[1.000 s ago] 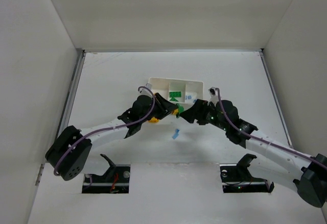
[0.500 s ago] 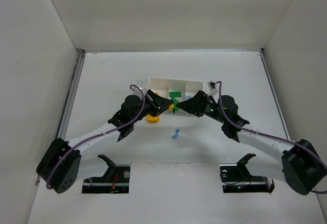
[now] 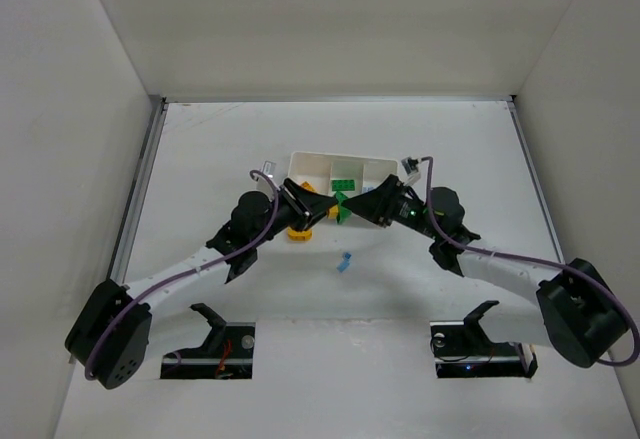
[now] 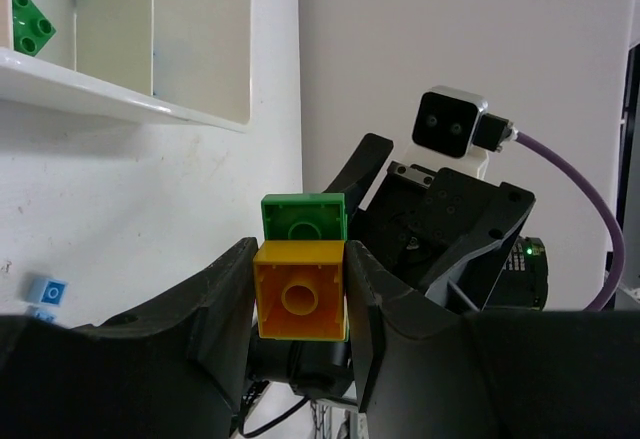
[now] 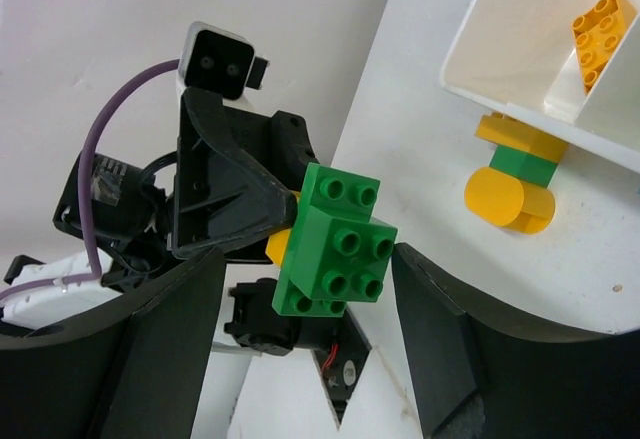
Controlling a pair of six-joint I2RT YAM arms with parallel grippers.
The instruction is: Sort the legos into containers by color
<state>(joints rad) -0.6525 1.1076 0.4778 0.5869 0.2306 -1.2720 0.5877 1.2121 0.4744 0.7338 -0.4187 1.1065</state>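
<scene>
My left pincer clamps the yellow brick stuck to the green brick; right pincer, I cannot tell

One long white plastic tray of three square compartments, four green plastic bricks, four yellow-orange plastic bricks and several tiny light blue bricks show.

Left arm and right arm angle inward, tip to tip: left tool clamps yellow brick, right tool flanks green brick, grip unclear.
</scene>
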